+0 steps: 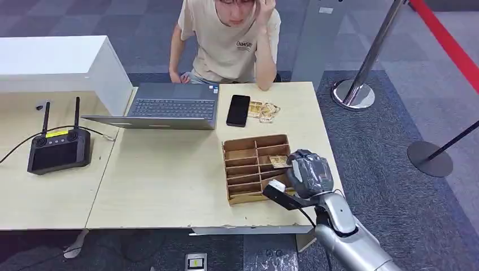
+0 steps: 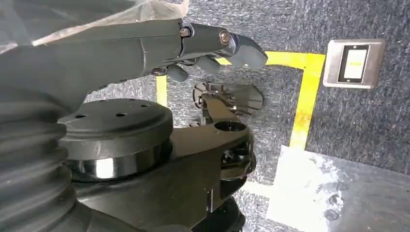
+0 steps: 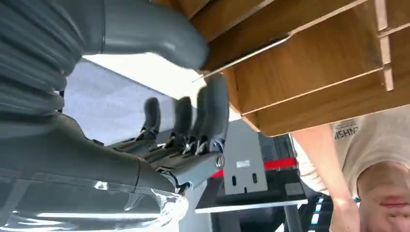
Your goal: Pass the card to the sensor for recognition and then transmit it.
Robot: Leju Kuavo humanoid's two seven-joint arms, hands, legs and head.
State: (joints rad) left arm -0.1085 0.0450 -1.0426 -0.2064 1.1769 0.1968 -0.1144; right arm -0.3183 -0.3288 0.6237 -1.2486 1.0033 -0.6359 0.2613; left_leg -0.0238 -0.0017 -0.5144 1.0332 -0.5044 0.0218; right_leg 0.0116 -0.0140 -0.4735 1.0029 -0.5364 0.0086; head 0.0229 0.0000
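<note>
A wooden divided tray [image 1: 248, 169] sits on the table's right part. A gold card [image 1: 278, 161] is at my right fingertips, over one of its compartments. My right hand [image 1: 309, 172] hovers at the tray's right side, right beside that card. In the right wrist view the thumb [image 3: 159, 34] and fingers [image 3: 212, 106] lie on either side of a thin card edge [image 3: 241, 54] under the tray's wood [image 3: 314, 58]; whether they press it is unclear. My left hand [image 2: 193, 43] hangs over the floor, fingers loosely apart, holding nothing.
More gold cards [image 1: 264, 110] lie beside a black phone [image 1: 238, 110]. An open laptop [image 1: 169, 107] faces a seated person [image 1: 229, 39] behind the table. A black antenna controller [image 1: 59, 149] and a white box [image 1: 56, 62] are at the left. Stanchion bases [image 1: 353, 93] stand at the right.
</note>
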